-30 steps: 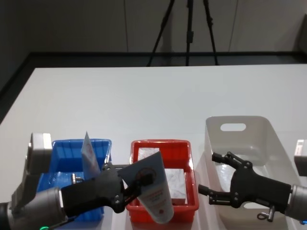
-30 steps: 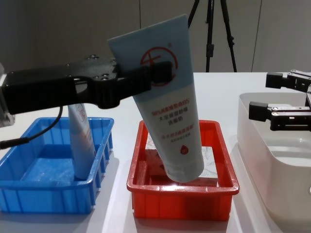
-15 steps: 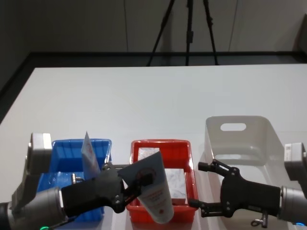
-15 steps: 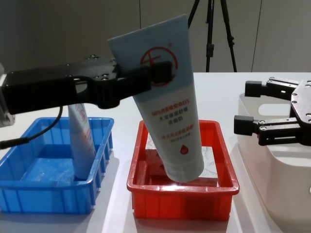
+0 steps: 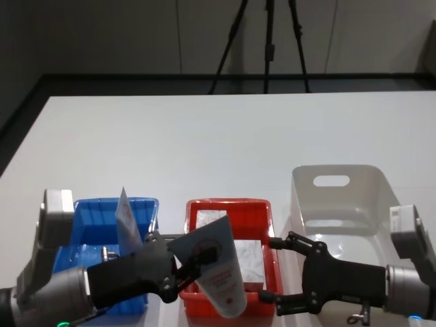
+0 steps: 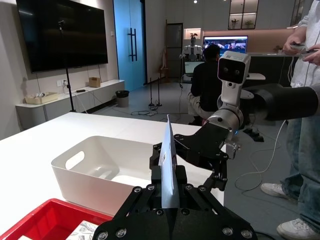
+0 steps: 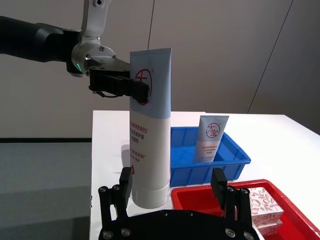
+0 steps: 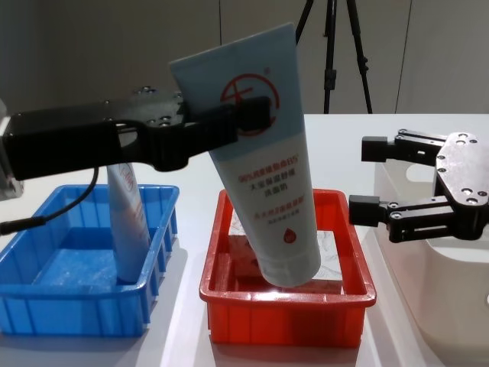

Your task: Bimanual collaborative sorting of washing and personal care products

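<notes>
Upright tube [image 7: 149,145] clamped by left gripper [image 7: 142,91], second tube [image 7: 211,139] in blue bin [image 7: 187,167]

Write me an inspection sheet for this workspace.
Surface: white table with blue bin, red bin, white bin in a row.
Job's things: held tube tilted, cap down, above the red bin; second tube standing in the blue bin; patterned boxes in the red bin.
Clutter: nothing seen.
Grippers: left gripper shut on the held tube; right gripper open above the red bin's right edge.
Cables: black cable hanging by the left arm.
Surroundings: tripod behind the table.
</notes>
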